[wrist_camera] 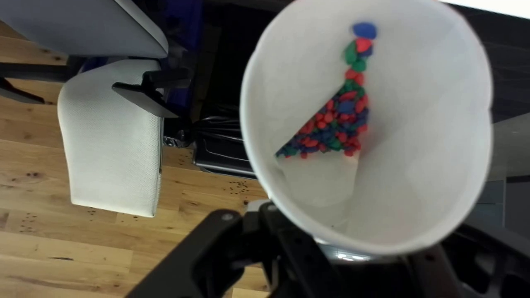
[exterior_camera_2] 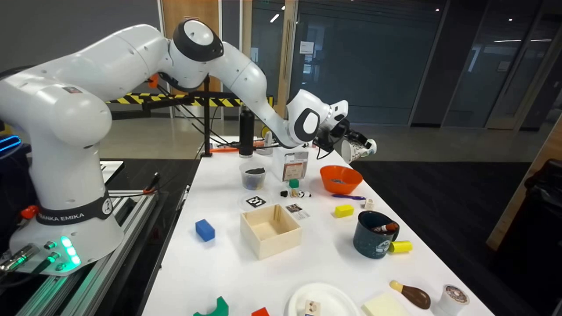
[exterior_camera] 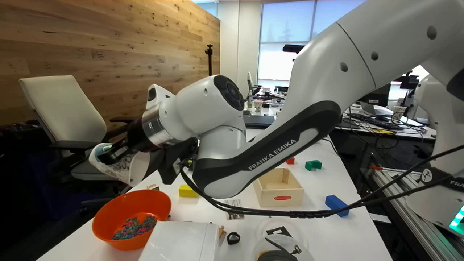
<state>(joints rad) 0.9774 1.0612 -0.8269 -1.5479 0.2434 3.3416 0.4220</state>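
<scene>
A white paper cup (exterior_camera: 121,167) with a dark printed pattern is gripped by my gripper (exterior_camera: 113,156), a finger lying along its outer wall. The cup (exterior_camera_2: 358,150) is tipped onto its side, with its mouth about level with its base and turned back toward the arm. Inside it, in the wrist view, red, green and blue bits (wrist_camera: 339,120) lie in a heap, with a thin trail running toward the rim. The fingertips are hidden behind the cup there. Lower down, an orange bowl (exterior_camera_2: 341,186) stands on the table, holding similar coloured bits (exterior_camera: 135,228).
A white box (exterior_camera: 181,241) stands right beside the bowl. Farther along the table are an open wooden box (exterior_camera_2: 281,245), a dark mug (exterior_camera_2: 368,241), a yellow block (exterior_camera_2: 344,211) and a blue block (exterior_camera_2: 205,230). An office chair (exterior_camera: 65,108) is past the table edge.
</scene>
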